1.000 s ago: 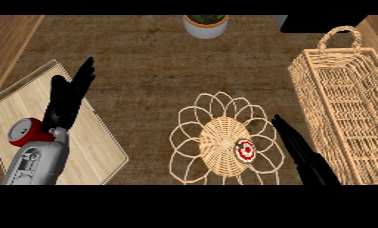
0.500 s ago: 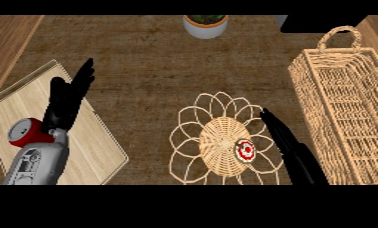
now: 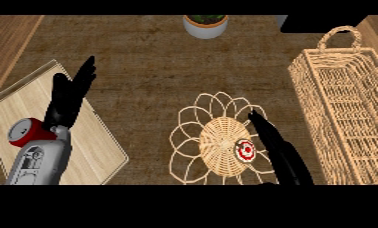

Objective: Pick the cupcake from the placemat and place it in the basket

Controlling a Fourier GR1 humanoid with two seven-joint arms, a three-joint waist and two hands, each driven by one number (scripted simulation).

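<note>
The cupcake (image 3: pixel 246 149), small with a red and white top, sits on the right part of the woven flower-shaped placemat (image 3: pixel 214 142). My right hand (image 3: pixel 277 151) comes in from the lower edge with straight fingers. It lies over the placemat's right edge, just right of the cupcake, and is open. The tall wicker basket (image 3: pixel 336 112) with a looped handle stands at the right. My left hand (image 3: pixel 70 97) rests open, fingers up, over the wooden board at the left.
A light wooden board (image 3: pixel 96 144) lies at the lower left with a red can (image 3: pixel 28 132) on it beside my left forearm. A white pot with a green plant (image 3: pixel 205 25) stands at the counter's back.
My right hand has moved left, from beside the basket onto the placemat's right edge, close to the cupcake. The left hand has not moved.
</note>
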